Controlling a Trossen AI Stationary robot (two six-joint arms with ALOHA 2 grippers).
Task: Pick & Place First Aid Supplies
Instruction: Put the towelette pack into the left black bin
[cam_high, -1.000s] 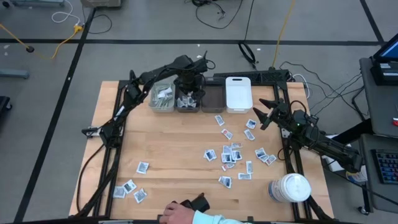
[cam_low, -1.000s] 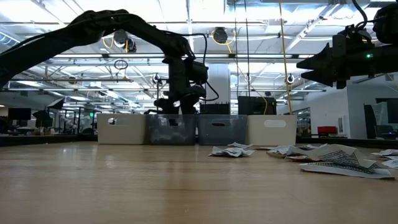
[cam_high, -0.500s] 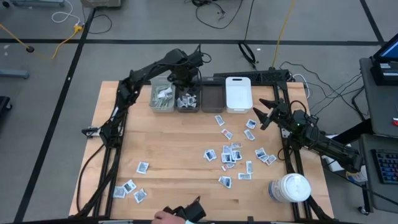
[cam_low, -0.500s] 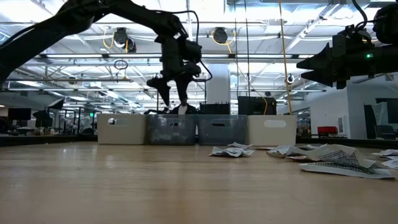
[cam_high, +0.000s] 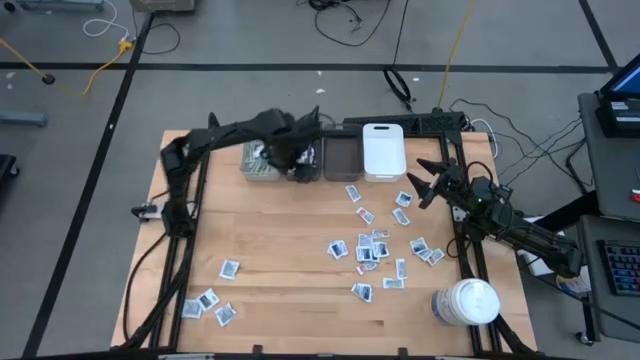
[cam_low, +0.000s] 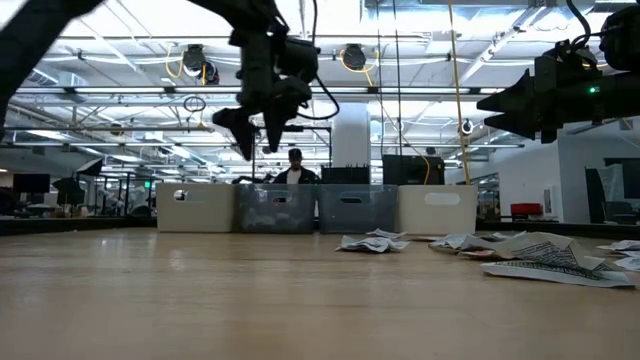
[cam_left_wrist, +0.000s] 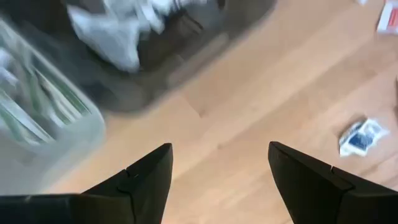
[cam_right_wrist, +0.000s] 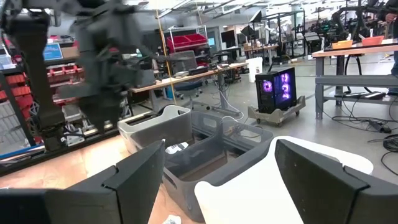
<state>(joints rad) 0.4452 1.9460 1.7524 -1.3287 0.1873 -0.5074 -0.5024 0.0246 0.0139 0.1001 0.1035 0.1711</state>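
- High view: left gripper (cam_high: 285, 160) wide, empty, over the bins (cam_high: 262, 160) at the table's (cam_high: 280, 240) far edge.
- I'd target an outlying sachet (cam_high: 229, 268), descend squarely.
- Right gripper (cam_high: 425, 183) wide, waiting at right edge.

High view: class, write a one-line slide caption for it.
Left gripper open above the bins; right gripper waits open beside scattered sachets.

place: robotics lab | evidence: workbenches (cam_right_wrist: 348, 56), ceiling strip lights (cam_low: 420, 20), floor cables (cam_high: 350, 20)
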